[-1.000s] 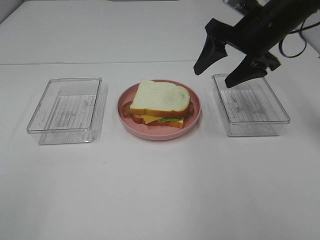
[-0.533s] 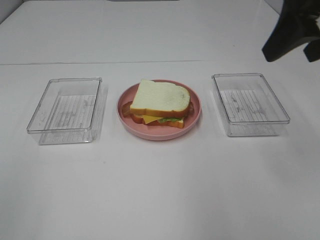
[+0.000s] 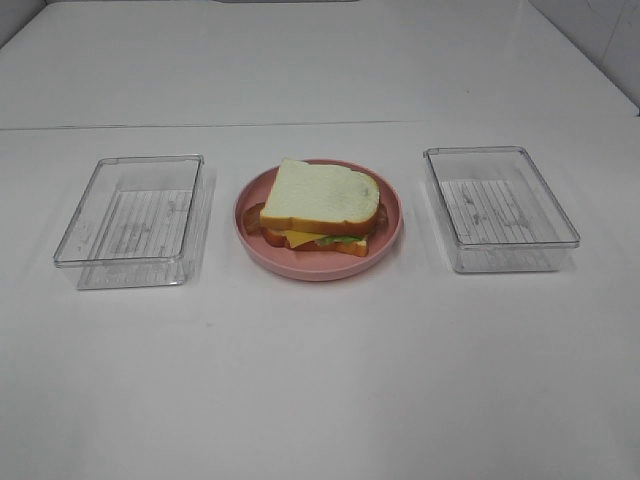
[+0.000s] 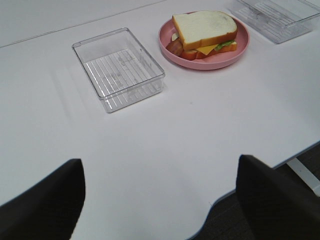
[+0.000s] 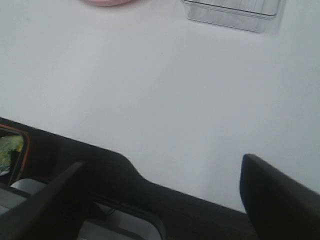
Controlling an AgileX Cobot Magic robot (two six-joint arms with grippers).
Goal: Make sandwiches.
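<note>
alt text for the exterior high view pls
A stacked sandwich with white bread on top sits on a pink round plate on a white table, between two empty clear plastic trays. No robot arm is visible.

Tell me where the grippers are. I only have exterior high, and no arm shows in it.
Observer: The left gripper hangs near the front edge of the table, jaws wide open, nothing between them.
Operator: Pointing at what?
Observer: Its wrist camera looks across the table at the sandwich on the pink plate, with the left clear tray closer to it.
Operator: And the right one?
Observer: The right gripper is also wide open and empty, above the table's front edge. Its wrist view catches only the near end of the right clear tray and a sliver of the plate.
</note>
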